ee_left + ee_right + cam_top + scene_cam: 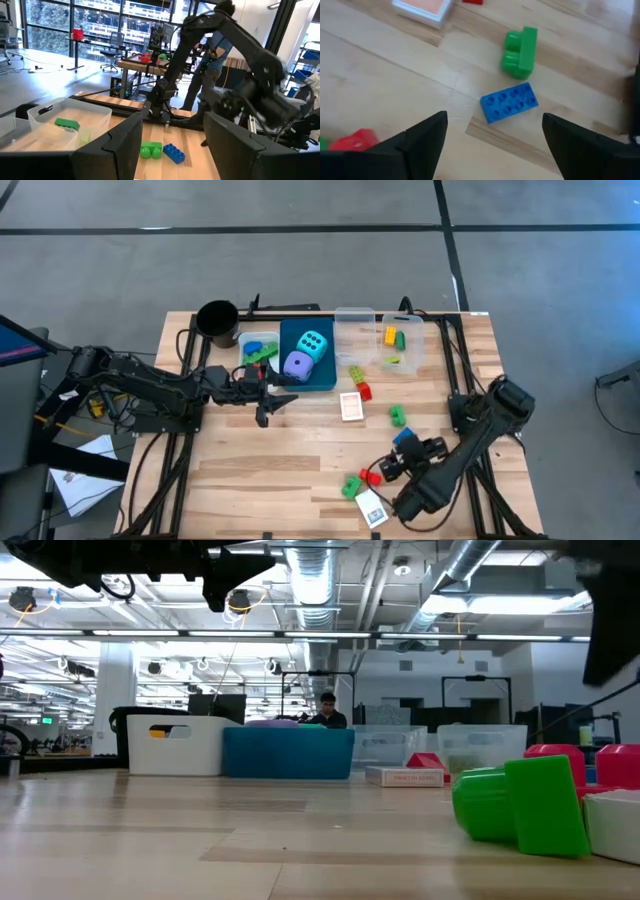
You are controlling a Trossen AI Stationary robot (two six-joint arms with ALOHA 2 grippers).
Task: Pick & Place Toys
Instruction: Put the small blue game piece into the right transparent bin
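Observation:
My right gripper [492, 131] is open and empty. It hovers near the table's near right [396, 460], over a blue brick [509, 102] lying flat on the wood. A green brick [520, 46] and a card [422, 7] lie beyond the blue brick, and a red brick [354, 140] lies beside the gripper. My left gripper [279, 402] is open and empty at the blue bin's [327, 383] near left corner. That bin holds the cyan die [314, 343] and the purple die [297, 364].
A black cup [217, 318], a white bin [243, 340] and two clear bins [355, 315] [417, 340], the right one with bricks, line the far side. A green brick [352, 486], a red brick [371, 477] and a card [371, 508] lie near the front edge. Bare wood lies at the near left.

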